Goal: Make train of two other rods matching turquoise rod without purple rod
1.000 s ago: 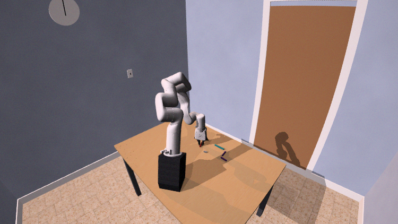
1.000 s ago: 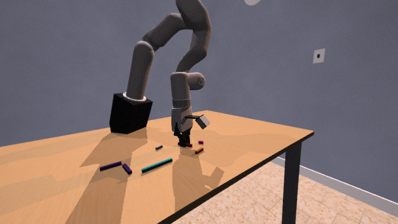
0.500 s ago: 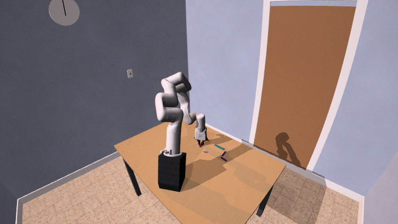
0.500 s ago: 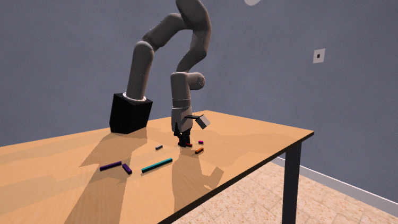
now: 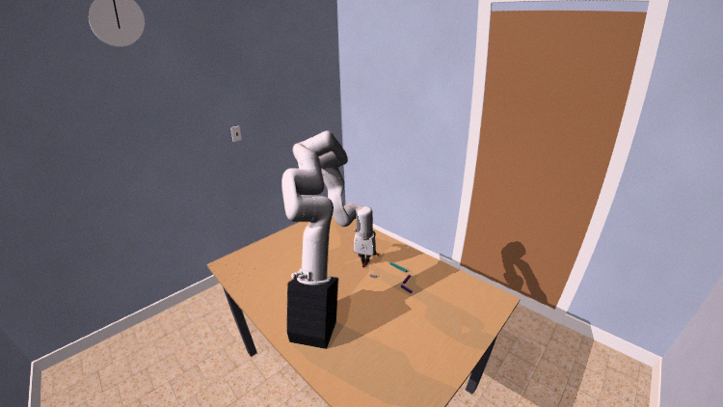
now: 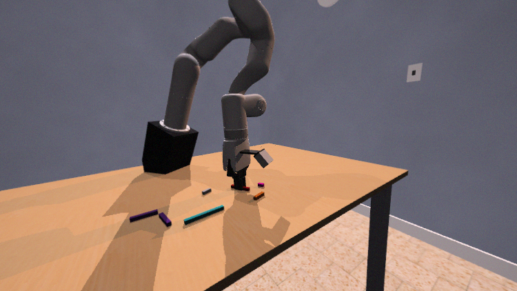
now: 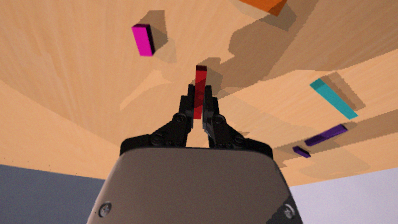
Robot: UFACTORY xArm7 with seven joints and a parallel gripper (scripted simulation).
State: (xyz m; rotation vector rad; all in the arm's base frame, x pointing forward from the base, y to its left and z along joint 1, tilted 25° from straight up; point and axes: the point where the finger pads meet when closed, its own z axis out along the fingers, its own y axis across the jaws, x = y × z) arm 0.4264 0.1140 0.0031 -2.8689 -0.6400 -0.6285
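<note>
White arm arched high, wrist bent downward, pincer (image 5: 364,262) (image 6: 239,187) (image 7: 198,94) pointing down, nearly closed.

Since the earlier pictures, we see one change: our gripper's (image 5: 363,261) (image 6: 239,183) (image 7: 199,102) fingers have drawn together, from standing a little apart around the red rod (image 5: 363,264) (image 6: 246,188) (image 7: 200,82) to closed against its left and right sides in the wrist view.
</note>
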